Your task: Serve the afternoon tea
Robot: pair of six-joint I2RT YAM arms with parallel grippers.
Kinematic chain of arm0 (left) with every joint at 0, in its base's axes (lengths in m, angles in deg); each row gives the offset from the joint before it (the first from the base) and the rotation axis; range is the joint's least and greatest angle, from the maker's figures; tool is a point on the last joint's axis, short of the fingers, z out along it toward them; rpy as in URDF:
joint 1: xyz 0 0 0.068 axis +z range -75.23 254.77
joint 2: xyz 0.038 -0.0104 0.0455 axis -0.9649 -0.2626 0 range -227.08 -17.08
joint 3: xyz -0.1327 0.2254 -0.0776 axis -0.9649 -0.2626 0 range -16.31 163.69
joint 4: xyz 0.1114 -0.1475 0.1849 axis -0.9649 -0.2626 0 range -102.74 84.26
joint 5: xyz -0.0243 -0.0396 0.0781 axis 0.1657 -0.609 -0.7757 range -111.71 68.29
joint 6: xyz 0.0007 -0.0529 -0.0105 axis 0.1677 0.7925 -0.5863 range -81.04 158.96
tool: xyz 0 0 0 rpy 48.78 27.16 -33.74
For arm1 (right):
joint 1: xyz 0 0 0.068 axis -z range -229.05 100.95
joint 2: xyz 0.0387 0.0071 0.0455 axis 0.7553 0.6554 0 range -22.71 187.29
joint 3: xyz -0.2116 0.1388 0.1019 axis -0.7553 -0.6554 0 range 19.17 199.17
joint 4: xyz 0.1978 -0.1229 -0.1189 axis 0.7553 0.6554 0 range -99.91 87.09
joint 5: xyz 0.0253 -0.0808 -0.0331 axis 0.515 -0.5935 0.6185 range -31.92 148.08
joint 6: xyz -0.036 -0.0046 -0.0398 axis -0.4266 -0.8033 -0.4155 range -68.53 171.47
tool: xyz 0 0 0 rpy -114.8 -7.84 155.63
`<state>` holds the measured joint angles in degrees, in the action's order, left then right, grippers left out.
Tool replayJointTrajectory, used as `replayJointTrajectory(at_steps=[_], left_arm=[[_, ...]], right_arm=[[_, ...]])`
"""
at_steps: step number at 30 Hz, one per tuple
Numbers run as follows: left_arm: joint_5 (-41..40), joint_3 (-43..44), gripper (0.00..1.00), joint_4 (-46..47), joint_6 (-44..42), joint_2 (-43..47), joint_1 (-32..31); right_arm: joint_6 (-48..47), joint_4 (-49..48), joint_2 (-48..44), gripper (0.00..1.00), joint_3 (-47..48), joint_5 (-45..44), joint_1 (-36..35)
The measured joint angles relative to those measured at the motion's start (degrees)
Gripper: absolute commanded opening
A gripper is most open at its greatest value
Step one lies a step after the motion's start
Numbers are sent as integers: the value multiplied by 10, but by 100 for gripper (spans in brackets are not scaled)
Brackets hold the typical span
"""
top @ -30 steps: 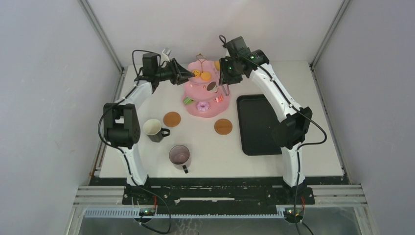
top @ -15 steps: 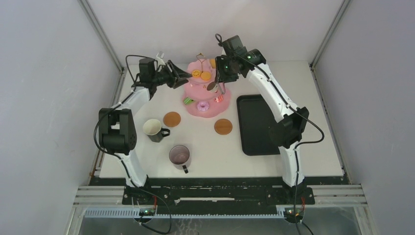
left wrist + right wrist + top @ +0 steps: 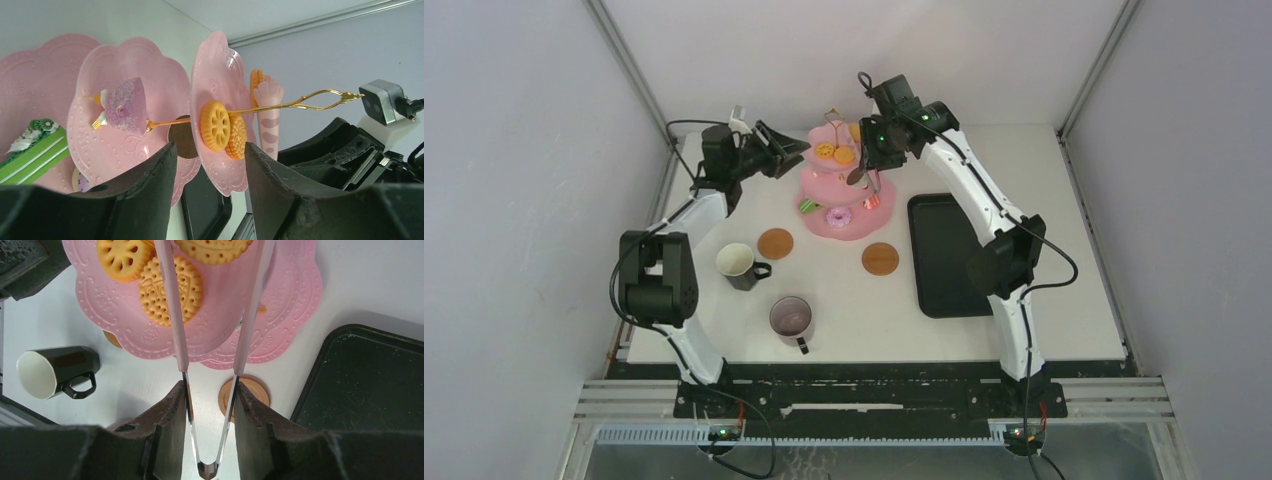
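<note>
The pink three-tier cake stand [image 3: 839, 195] with its gold handle [image 3: 832, 120] stands at the back middle and carries toy pastries. My left gripper [image 3: 796, 152] is open and empty just left of the top tier [image 3: 220, 65]; two yellow biscuits [image 3: 220, 125] show between its fingers. My right gripper [image 3: 871, 160] is over the stand's right side, shut on the tongs [image 3: 175, 330]. A biscuit [image 3: 214, 251] sits between the tong arms at the frame's top edge. Two dark mugs [image 3: 739, 264] [image 3: 791, 320] and two brown coasters [image 3: 775, 243] [image 3: 880, 258] lie in front.
A black rectangular tray [image 3: 949, 255] lies right of the stand, by the right arm. A purple cake [image 3: 122, 105] and a green cake [image 3: 35, 152] sit on the lower tiers. Grey walls close the table at the back and sides.
My left gripper has drawn back a little to the left from the stand. My right gripper has shifted left over the stand's top tier with the tongs.
</note>
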<state>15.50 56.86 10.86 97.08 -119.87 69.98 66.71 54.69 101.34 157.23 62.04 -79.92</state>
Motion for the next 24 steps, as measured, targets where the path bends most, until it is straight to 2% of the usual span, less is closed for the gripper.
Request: replayJointTrajectory(at_steps=[6, 13, 24], left_arm=[[-18, -37, 57, 12, 0, 23, 0], [-26, -58, 57, 13, 0, 26, -4], [-26, -59, 57, 14, 0, 27, -13]], right_arm=[[0, -1, 5, 17, 14, 3, 0], [0, -8, 9, 37, 21, 8, 0], [0, -9, 10, 46, 21, 9, 0]])
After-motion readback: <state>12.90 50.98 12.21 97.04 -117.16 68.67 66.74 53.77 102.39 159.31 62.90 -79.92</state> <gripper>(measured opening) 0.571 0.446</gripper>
